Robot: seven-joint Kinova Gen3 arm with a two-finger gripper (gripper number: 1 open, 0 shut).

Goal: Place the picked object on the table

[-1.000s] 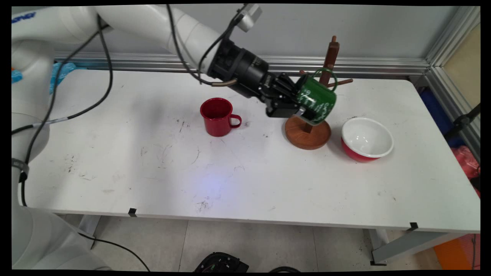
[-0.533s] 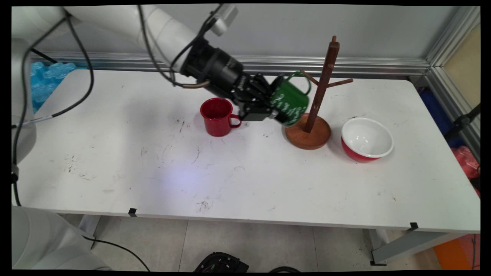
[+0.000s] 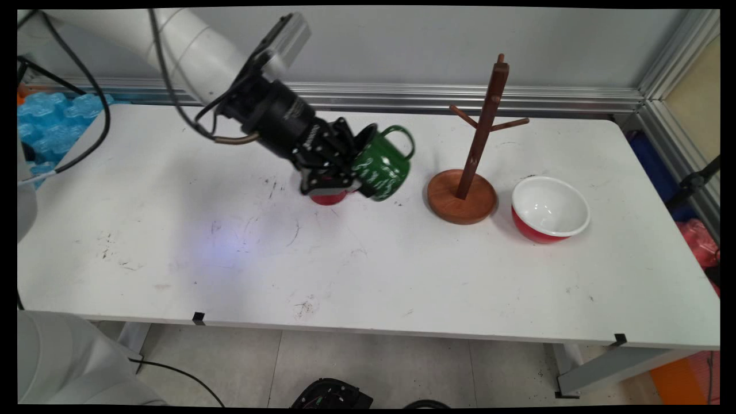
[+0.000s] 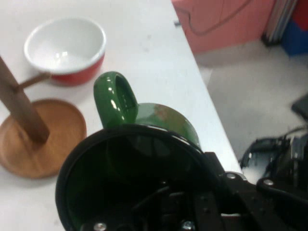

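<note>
Green mug (image 3: 382,167) in gripper (image 3: 339,172), red mug (image 3: 328,198) behind, wooden stand (image 3: 468,172), bowl (image 3: 549,210) well apart

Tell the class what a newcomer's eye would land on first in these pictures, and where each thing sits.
First, the green mug, tilted and held above the table by the black gripper, left of middle. Next, the wooden mug tree standing bare to its right, with a red bowl, white inside, beside it. A red mug peeps out just under the gripper.
</note>
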